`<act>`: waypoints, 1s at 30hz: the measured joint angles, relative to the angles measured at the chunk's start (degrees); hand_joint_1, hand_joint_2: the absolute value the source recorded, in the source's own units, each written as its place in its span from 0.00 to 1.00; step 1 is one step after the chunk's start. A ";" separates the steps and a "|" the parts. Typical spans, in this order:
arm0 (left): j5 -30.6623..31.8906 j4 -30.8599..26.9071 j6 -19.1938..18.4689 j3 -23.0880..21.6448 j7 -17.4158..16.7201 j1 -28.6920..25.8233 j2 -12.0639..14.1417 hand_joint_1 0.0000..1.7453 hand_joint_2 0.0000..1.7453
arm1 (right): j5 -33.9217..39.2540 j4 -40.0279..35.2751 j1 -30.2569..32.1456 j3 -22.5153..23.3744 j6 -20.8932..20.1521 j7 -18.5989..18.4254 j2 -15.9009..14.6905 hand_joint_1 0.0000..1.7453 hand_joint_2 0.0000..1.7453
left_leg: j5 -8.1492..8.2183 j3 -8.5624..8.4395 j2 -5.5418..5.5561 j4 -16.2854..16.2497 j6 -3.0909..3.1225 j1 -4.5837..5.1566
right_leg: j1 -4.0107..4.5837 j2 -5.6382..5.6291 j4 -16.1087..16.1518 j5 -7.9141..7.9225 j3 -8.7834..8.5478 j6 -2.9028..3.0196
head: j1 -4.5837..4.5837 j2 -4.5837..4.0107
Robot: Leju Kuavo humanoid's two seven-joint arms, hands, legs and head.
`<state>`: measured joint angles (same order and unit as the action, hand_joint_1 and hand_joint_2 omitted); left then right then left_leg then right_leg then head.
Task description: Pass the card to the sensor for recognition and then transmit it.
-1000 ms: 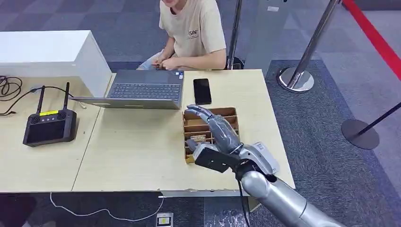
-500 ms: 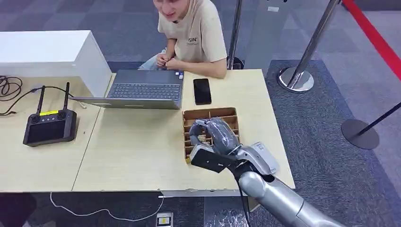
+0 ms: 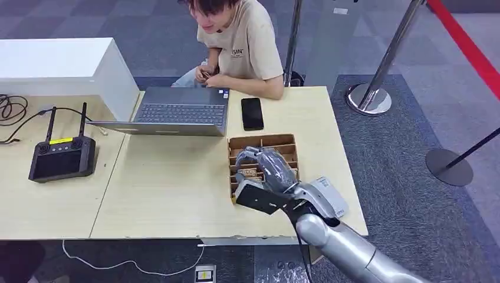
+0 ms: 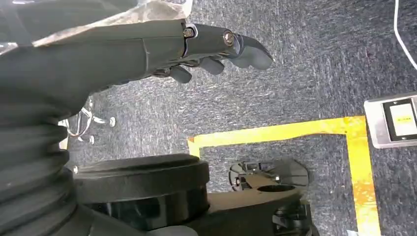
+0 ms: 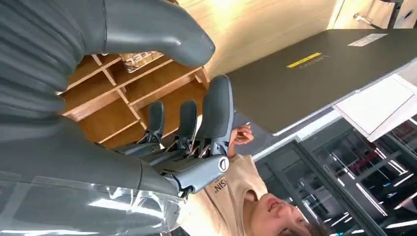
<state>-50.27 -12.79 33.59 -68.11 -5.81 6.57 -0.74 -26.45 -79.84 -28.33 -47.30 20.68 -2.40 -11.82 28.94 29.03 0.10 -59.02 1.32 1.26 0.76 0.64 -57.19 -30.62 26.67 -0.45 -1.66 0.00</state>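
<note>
Pale wooden tabletop (image 3: 177, 188) carries a slotted wooden organizer (image 3: 283, 140), where a card (image 3: 247, 173), brownish with small print, lies in a middle slot. From the head view, the right hand (image 3: 265, 167) curls over that slot, fingers arched lower than half a second ago; whether it grips the card cannot be told. Left wrist view: the left hand (image 4: 216, 49) hangs slack above carpet, holding nothing. Right wrist view: dark fingers (image 5: 216, 113) reach into the organizer beside the card (image 5: 140, 58).
</note>
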 joint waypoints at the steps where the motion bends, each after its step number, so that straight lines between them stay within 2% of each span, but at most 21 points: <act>1: -0.04 0.00 0.00 0.00 0.00 0.00 0.00 0.00 1.00 | 0.00 0.17 0.00 -0.02 -0.02 0.00 0.00 0.64 1.00 | 0.00 0.00 0.00 0.00 0.00 0.00 | 0.00 0.00 0.00 0.00 0.00 0.00 | 0.02 0.00; 4: -0.04 0.00 0.00 0.00 0.00 0.00 0.00 0.00 1.00 | 0.00 0.57 0.00 -0.13 -0.02 0.00 0.02 0.63 1.00 | 0.00 -0.01 -0.01 0.00 0.00 0.00 | 0.00 0.00 0.00 0.00 0.00 0.00 | 0.02 0.00; 5: -0.04 0.00 -0.04 0.00 -0.09 0.00 0.00 0.00 1.00 | 0.00 0.74 0.00 -0.18 -0.02 0.00 0.02 0.65 1.00 | 0.00 0.00 0.00 0.00 0.00 0.00 | 0.00 0.00 0.00 0.00 0.00 0.00 | 0.02 0.00; 6: -0.04 0.00 -0.13 0.00 -0.17 -0.01 0.00 0.00 1.00 | 0.00 0.85 -0.01 -0.28 -0.02 0.00 0.02 0.72 1.00 | 0.00 0.00 0.00 0.00 0.00 0.00 | 0.00 0.00 0.00 0.00 0.00 0.00 | 0.00 0.00; 14: 0.09 0.00 -0.15 0.00 -0.17 -0.01 0.00 0.00 1.00 | 0.00 1.92 -0.06 -0.39 -0.02 0.00 0.24 0.72 1.00 | 0.00 -0.01 0.00 0.00 0.00 0.00 | 0.00 0.00 0.00 0.00 -0.01 0.00 | 0.02 0.00; 16: 0.15 0.00 -0.15 0.00 -0.17 0.00 0.00 0.00 1.00 | -0.22 2.23 -0.10 -0.42 -0.02 0.00 0.31 0.75 1.00 | 0.00 0.00 0.00 0.00 0.00 0.00 | 0.00 0.00 0.00 0.00 0.00 0.00 | 0.02 0.00; 23: 0.35 0.00 -0.72 0.00 -0.17 -0.01 0.02 0.00 1.00 | -0.96 3.56 -1.56 -0.39 -0.39 -0.52 0.26 0.72 1.00 | 0.00 0.00 0.00 0.00 0.00 0.00 | 0.00 0.00 0.00 0.00 0.00 0.00 | 0.02 0.00; 26: 0.44 0.00 -0.92 0.00 -0.17 -0.01 0.02 0.00 1.00 | -1.00 4.17 -2.32 -0.37 -0.48 -0.63 0.20 0.64 1.00 | 0.00 -0.01 -0.01 0.00 0.00 0.00 | 0.00 0.00 0.00 0.00 0.00 0.00 | 0.00 0.00; 30: 0.48 0.00 -1.01 0.00 -0.13 -0.01 0.02 0.00 1.00 | -1.82 5.03 -3.29 -0.39 -0.68 -1.25 0.13 0.67 1.00 | 0.00 0.00 0.00 0.00 0.00 0.00 | 0.00 0.00 0.00 0.00 0.00 0.00 | 0.02 0.00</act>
<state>-49.79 -12.79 32.59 -68.11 -5.94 6.57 -0.72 -28.26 -74.82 -31.62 -47.69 20.00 -3.65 -11.69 28.94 29.02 0.10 -59.02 1.32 1.26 0.75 0.64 -57.19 -30.62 26.67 -0.45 -1.64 0.00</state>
